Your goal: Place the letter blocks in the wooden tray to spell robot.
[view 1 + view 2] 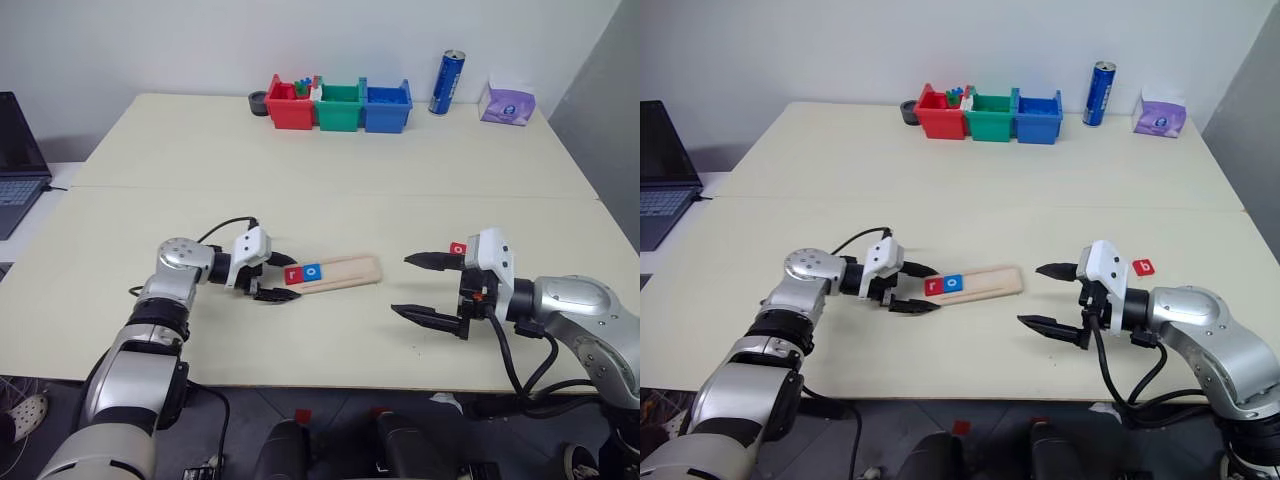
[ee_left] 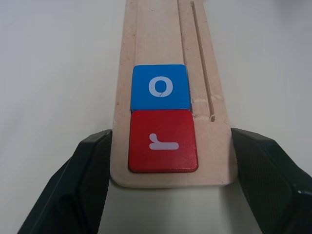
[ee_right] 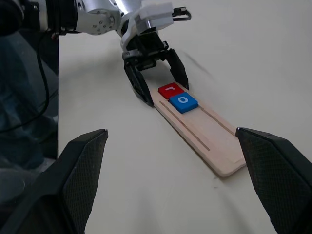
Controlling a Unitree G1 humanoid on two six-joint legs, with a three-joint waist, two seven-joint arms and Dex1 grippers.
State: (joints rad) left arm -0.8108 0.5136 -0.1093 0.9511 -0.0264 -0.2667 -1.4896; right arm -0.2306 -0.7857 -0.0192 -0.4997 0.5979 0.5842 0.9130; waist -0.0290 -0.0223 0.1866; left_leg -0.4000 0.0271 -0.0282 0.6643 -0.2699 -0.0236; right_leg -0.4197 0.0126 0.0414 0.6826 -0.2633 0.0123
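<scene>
The wooden tray point(image 1: 345, 271) lies on the table in front of me. At its left end sit two letter blocks side by side: a red r point(image 2: 162, 141) and a blue o point(image 2: 160, 87). My left gripper point(image 1: 292, 277) is closed on that end, one finger on each side, against the tray's edges. A third block, red with a white letter I cannot read, point(image 1: 1145, 267) lies on the table just beyond my right wrist. My right gripper point(image 1: 402, 284) hangs open and empty to the right of the tray, pointing toward it.
Red point(image 1: 288, 106), green point(image 1: 340, 106) and blue point(image 1: 388, 106) bins stand in a row at the table's far edge, with a blue can point(image 1: 446, 83) and a purple pack point(image 1: 507, 104) to their right. A laptop point(image 1: 15, 160) sits at the far left.
</scene>
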